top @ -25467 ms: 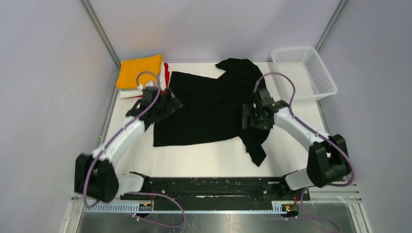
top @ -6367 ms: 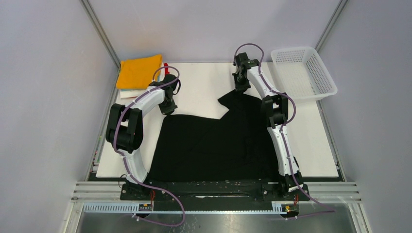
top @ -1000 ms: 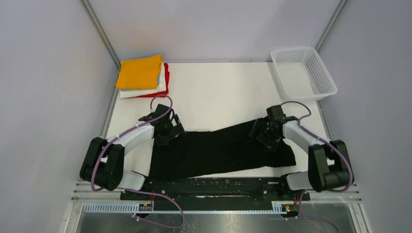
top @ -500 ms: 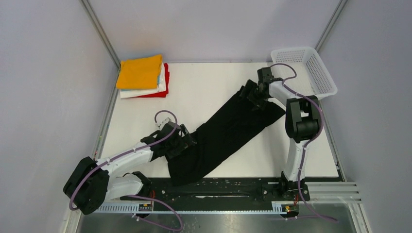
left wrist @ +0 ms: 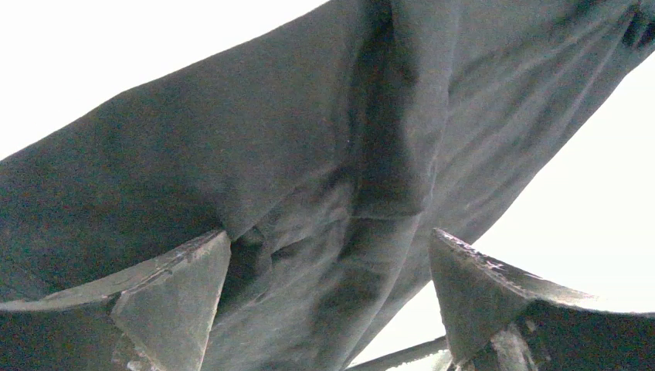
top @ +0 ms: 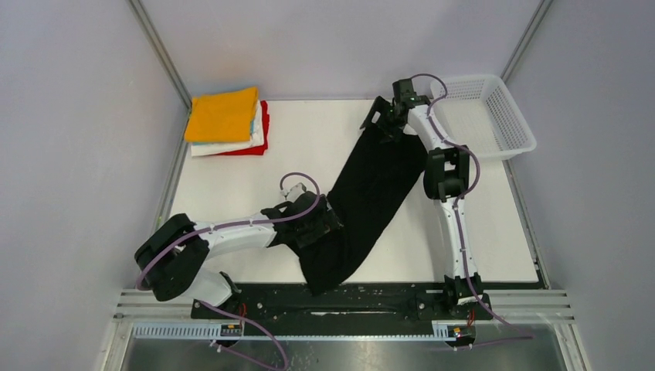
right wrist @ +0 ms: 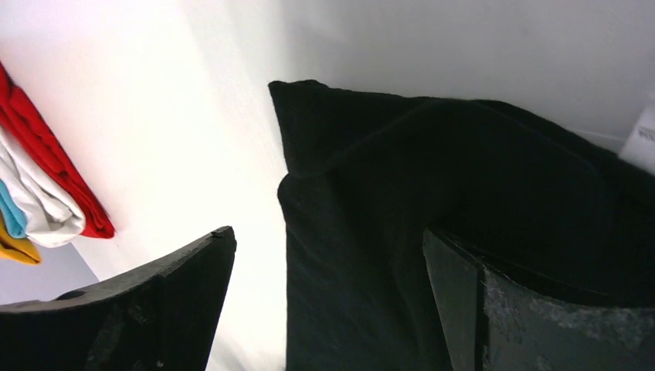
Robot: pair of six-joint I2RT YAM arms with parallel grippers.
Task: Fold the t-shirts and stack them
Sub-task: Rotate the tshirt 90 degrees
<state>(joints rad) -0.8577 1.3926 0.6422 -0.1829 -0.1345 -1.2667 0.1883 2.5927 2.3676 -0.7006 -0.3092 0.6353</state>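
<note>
The large black t-shirt [top: 369, 189] lies as a long folded band on the white table [top: 309, 147], running from the near middle to the far right. My left gripper [top: 320, 224] is over its near part, jaws wide apart, with black cloth [left wrist: 332, 178] between and under the fingers. My right gripper [top: 384, 120] is over its far end, jaws wide apart, straddling the cloth's corner [right wrist: 371, 154]. The folded stack sits far left: orange-yellow shirt [top: 222, 114] on top, light blue, white [top: 232, 145] and red [top: 263, 124] below. The stack's edge also shows in the right wrist view [right wrist: 46, 166].
A white plastic mesh basket [top: 494, 116] stands at the far right corner, close to my right arm. Grey walls enclose the table on three sides. A black rail [top: 340, 297] runs along the near edge; the shirt's near end hangs onto it.
The black shirt has swung to a steeper diagonal. My left gripper has moved right along the near part. My right gripper has moved farther back and left, near the basket.
</note>
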